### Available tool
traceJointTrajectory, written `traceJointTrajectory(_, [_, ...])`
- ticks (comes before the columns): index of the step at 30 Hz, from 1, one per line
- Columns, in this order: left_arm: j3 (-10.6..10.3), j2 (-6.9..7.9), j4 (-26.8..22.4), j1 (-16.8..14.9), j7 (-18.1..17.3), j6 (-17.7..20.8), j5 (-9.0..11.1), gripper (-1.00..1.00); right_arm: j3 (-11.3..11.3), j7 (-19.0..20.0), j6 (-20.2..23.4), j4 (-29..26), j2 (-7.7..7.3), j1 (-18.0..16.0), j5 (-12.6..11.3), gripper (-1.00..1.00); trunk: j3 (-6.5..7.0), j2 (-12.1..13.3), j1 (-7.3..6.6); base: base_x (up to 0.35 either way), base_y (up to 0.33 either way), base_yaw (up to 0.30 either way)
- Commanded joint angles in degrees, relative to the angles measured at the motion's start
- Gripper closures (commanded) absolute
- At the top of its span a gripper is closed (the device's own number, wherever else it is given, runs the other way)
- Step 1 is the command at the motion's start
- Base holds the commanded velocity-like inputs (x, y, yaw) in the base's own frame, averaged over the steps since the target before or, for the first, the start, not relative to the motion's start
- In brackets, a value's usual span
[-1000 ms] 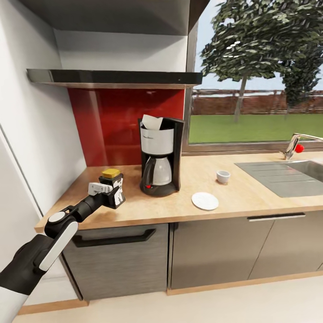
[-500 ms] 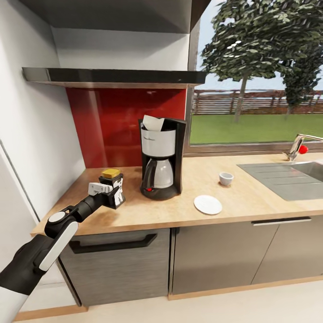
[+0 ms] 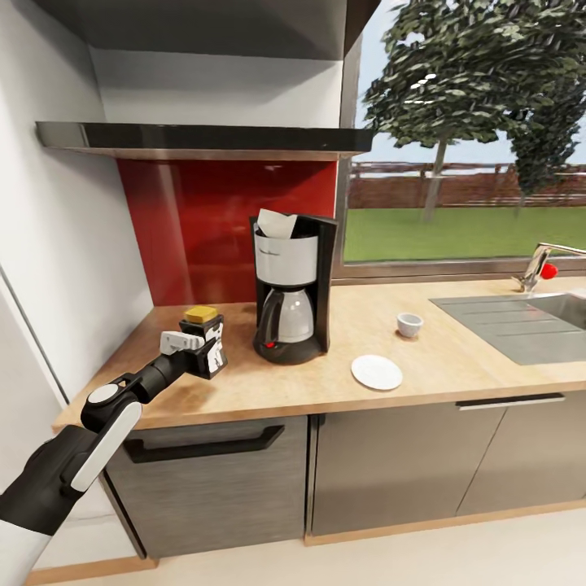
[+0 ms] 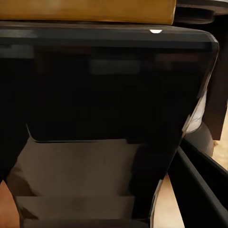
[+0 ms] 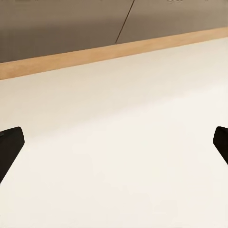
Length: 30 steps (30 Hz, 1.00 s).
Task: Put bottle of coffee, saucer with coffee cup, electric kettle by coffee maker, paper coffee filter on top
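The bottle of coffee (image 3: pixel 208 329), dark with a golden cap, is held up over the left of the kitchen countertop (image 3: pixel 456 358), a little left of the coffee maker (image 3: pixel 291 293). My left gripper (image 3: pixel 205 348) is shut on it, and its dark body (image 4: pixel 104 104) looms close in the left wrist view. A white paper coffee filter (image 3: pixel 277 223) sits on top of the coffee maker. The saucer (image 3: pixel 377 372) lies to the maker's right with nothing on it. The coffee cup (image 3: pixel 409 324) stands apart behind it. My right gripper (image 5: pixel 114 147) hangs open over the floor. The electric kettle is out of view.
The dark kitchen shelf (image 3: pixel 203 138) runs above a red backsplash (image 3: pixel 212 220). A steel sink (image 3: pixel 561 309) with a faucet (image 3: pixel 537 264) is at the far right. A white wall (image 3: pixel 65 244) closes the counter's left end. Grey cabinet fronts (image 3: pixel 391 464) stand below.
The head view has shifted slightly, so the counter sits a little differently in the picture. The left gripper still holds the bottle in the same spot.
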Motion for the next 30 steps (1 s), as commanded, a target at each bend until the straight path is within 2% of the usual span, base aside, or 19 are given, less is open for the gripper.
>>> traceJointTrajectory(1, [0.0,0.04,0.0,0.0,0.0,0.3,0.5,1.00,0.0,-0.1,-0.2,0.0,0.00,0.0,0.1,-1.00,-0.06,0.0,0.01,0.088,0.039,-0.001])
traceJointTrajectory(30, [0.0,0.04,0.0,0.0,0.0,0.3,0.6,1.00,0.0,-0.1,-0.2,0.0,0.00,0.0,0.1,-1.00,-0.06,0.0,0.01,0.087,0.022,0.000])
